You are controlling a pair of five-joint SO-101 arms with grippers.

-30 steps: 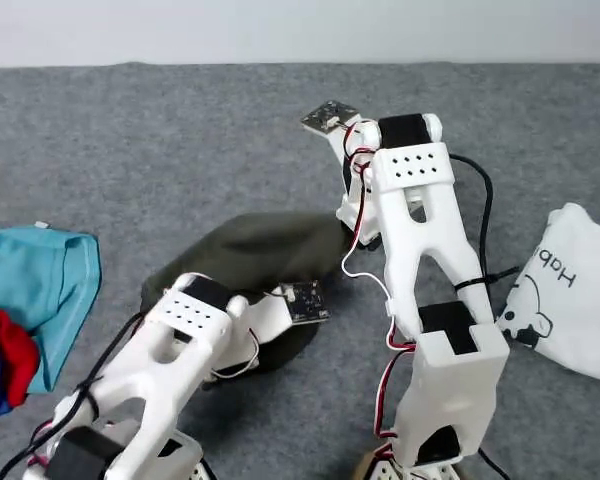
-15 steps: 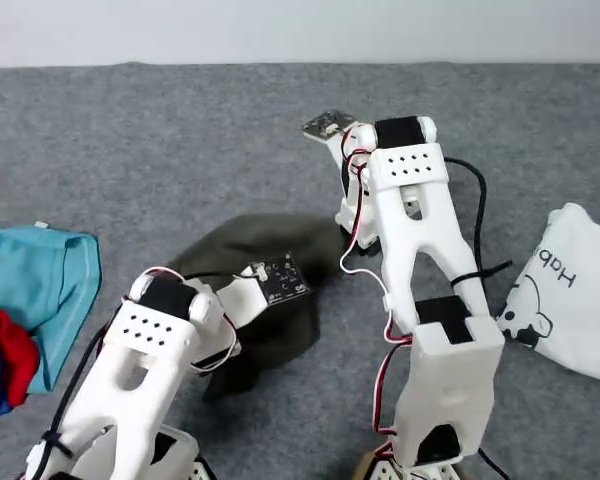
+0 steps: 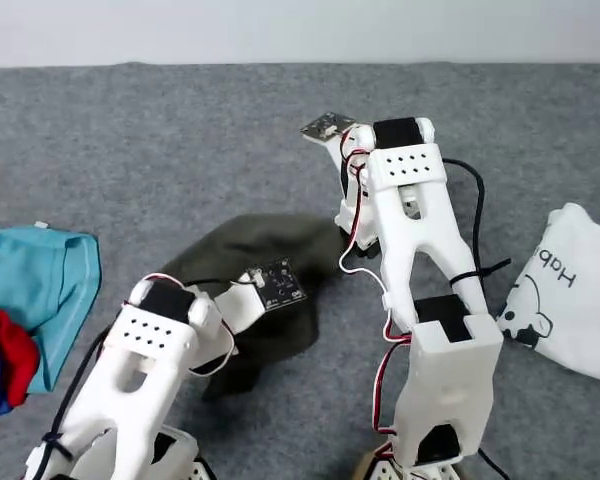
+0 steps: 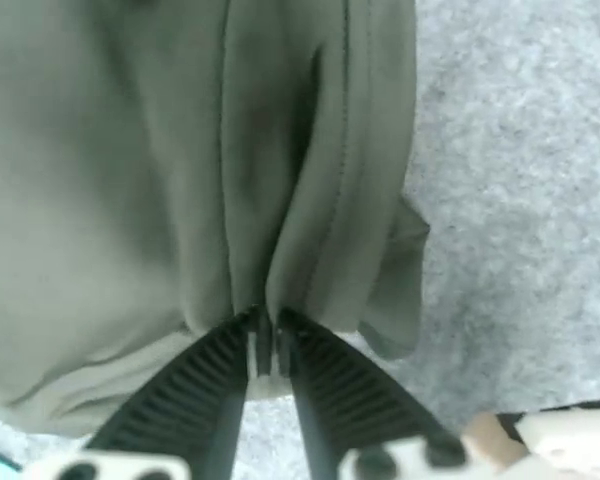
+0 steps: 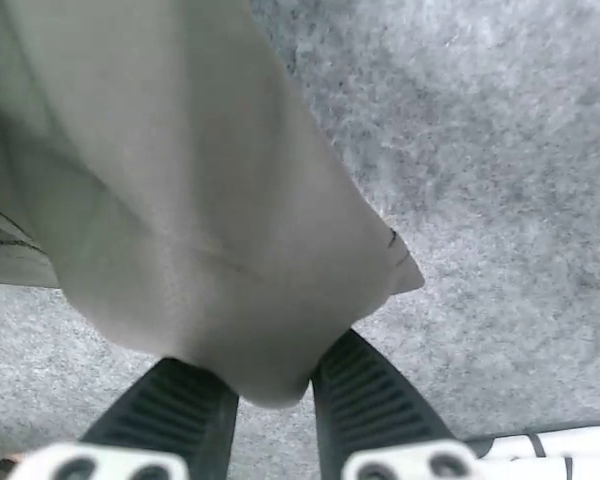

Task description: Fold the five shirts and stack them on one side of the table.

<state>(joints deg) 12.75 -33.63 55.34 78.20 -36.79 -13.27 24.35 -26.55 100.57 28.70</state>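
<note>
The olive shirt [image 3: 250, 245] lies bunched at the middle of the worktop [image 3: 180, 150]. The left hand [image 4: 267, 340] pinches a gathered fold toward its 6 o'clock side, and the right hand [image 5: 275, 385] grips its 3 o'clock edge. Lifting both evenly should spread the cloth flat before folding.

Olive shirt [image 3: 270, 245]; teal shirt [image 3: 40, 275]; black-printed white shirt [image 3: 580, 300]; grey table [image 3: 180, 140].

Soft, even light falls from overhead on the grey felt-covered table [image 3: 130, 150]. The white plastic arm [image 3: 420, 230] throws only a faint, diffuse shadow beside it. The olive-green cloth shirt [image 4: 130, 150] is dark along its creases in the left wrist view, and shaded underneath in the right wrist view.
</note>
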